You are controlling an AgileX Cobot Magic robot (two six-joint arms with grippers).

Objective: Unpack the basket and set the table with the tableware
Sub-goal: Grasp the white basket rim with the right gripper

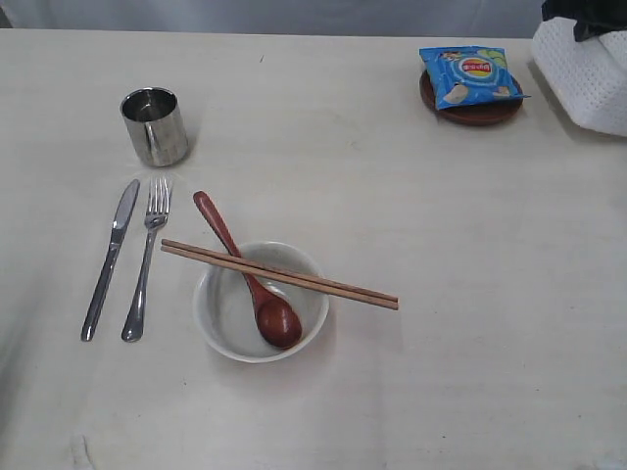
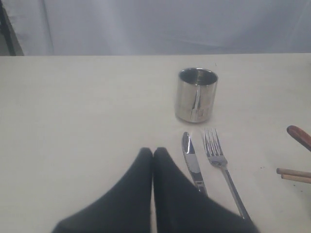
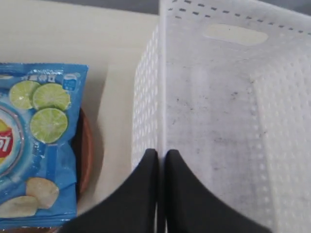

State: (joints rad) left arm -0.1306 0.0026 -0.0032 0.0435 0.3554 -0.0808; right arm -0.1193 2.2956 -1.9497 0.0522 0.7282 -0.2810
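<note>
- The pale cream table (image 1: 470, 294) fills the exterior view, and the left wrist view shows a plain grey backdrop behind its far edge.
- A steel cup (image 1: 155, 125) stands upright near the left. Just in front of it a knife (image 1: 110, 257) and a fork (image 1: 147, 259) lie side by side, close together but apart.
- Right of the fork sits a white bowl (image 1: 230, 313). A reddish-brown wooden spoon (image 1: 274, 318) rests with its head inside and its handle leaning out over the rim.
- A pair of wooden chopsticks (image 1: 279, 275) lies across the bowl's rim and over the spoon handle.
- At the far right a blue chips bag (image 1: 470, 75) (lime slices printed on it) lies on a round brown plate (image 1: 480, 115).
- The white basket (image 1: 588, 73) is at the far right corner, partly out of frame and looking tilted.
- The left gripper (image 2: 153, 150) hangs over bare table near the knife, its fingers pressed together and holding nothing.
- The right gripper (image 3: 159, 153) has its fingers almost together at the basket's rim, seemingly pinching the lattice wall.
</note>
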